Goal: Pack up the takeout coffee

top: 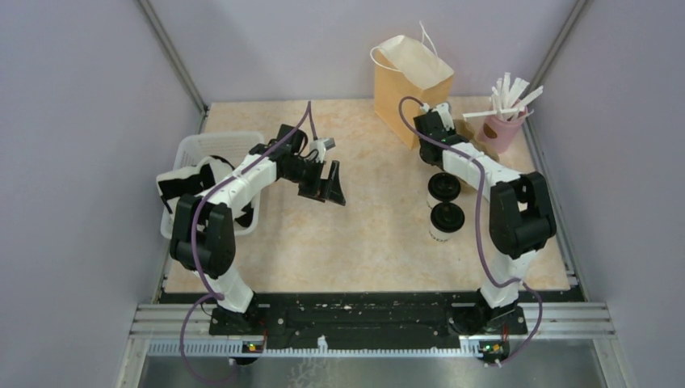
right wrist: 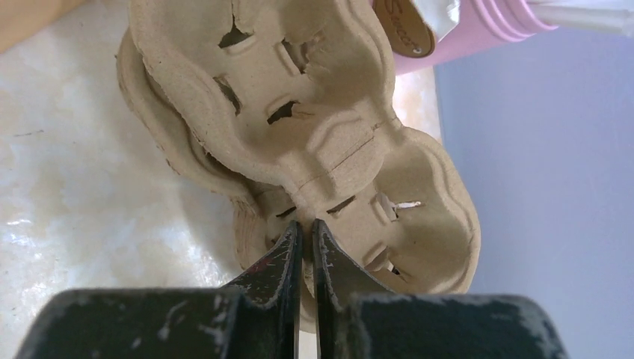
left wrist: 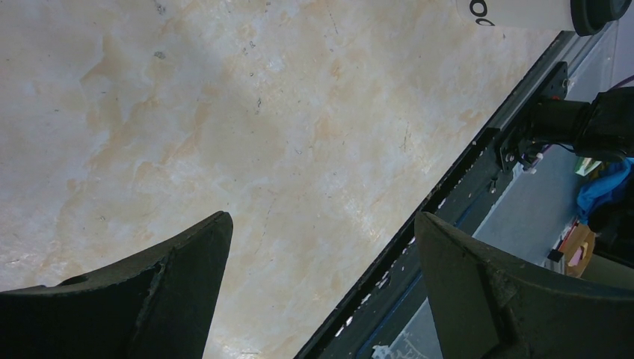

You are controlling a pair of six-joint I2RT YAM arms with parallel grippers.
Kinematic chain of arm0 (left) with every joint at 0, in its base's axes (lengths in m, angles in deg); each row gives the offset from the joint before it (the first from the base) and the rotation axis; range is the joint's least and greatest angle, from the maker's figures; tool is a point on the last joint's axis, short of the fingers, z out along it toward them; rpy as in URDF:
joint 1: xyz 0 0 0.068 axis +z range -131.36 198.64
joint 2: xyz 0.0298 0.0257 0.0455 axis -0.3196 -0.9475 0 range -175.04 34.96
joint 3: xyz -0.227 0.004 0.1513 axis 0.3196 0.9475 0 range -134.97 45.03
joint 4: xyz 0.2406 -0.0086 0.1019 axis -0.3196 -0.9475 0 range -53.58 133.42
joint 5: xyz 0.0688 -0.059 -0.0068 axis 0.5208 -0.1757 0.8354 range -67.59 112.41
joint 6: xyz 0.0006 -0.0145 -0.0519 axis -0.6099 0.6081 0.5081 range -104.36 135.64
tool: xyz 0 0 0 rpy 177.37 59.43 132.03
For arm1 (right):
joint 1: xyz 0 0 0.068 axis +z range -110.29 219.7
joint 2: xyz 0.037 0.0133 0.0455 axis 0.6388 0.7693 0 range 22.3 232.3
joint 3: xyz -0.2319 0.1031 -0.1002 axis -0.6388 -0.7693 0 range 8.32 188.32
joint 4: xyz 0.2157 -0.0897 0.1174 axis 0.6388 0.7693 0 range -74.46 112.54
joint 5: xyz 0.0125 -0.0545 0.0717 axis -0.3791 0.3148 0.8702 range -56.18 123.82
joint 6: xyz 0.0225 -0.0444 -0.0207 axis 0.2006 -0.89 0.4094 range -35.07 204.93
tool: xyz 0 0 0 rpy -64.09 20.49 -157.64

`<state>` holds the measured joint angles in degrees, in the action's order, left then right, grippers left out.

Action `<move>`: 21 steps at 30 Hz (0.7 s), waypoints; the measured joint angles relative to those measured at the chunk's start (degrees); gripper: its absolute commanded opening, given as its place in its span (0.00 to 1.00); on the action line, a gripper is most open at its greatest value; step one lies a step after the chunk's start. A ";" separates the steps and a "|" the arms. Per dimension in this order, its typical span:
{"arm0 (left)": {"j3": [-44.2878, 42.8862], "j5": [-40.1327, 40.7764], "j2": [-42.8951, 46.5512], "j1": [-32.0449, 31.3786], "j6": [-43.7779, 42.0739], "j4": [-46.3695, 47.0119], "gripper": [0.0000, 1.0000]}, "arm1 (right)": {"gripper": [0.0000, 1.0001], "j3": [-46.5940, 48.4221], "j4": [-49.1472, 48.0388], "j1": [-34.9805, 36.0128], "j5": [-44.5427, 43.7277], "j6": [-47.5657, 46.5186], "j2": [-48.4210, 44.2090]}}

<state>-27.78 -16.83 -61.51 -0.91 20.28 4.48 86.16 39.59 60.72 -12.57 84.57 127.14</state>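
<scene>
the right gripper [right wrist: 305,230] is pinched almost closed on the middle ridge of a cardboard cup tray [right wrist: 299,112], near the pink cup [right wrist: 478,30] and brown bag [top: 412,81]. one coffee cup [top: 443,187] and a second coffee cup [top: 447,218] stand on the near side of it, beside its arm. the left gripper [left wrist: 321,221] hangs wide open over the table [left wrist: 224,112], holding nothing.

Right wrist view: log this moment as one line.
right gripper: shut on cup carrier | left gripper: open, empty, above table | coffee cups: two, on table, unpacked | bag: standing at back
</scene>
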 measured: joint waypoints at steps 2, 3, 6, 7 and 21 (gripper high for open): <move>0.00 0.00 0.00 0.00 0.00 0.02 0.98 | 0.00 -0.22 -0.48 0.20 -0.17 -0.09 -0.63; 0.09 0.02 0.11 0.00 0.00 0.07 0.98 | 0.00 -0.15 -0.37 0.26 -0.39 -0.11 -0.96; 0.33 -0.04 0.61 0.00 0.02 0.11 0.98 | 0.00 -0.04 1.16 0.26 -0.94 0.59 -2.14; 0.39 -0.22 0.79 0.00 0.20 0.13 0.98 | 0.00 -0.04 2.21 0.26 -1.16 0.98 -2.82; 8.61 -7.10 10.91 0.00 10.93 8.02 0.97 | 0.00 3.39 17.88 0.24 8.98 8.50 -19.10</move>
<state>-19.17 -23.94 -50.60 -0.91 31.21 12.50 89.55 57.47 60.96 -3.59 93.07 108.04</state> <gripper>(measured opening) 0.977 0.051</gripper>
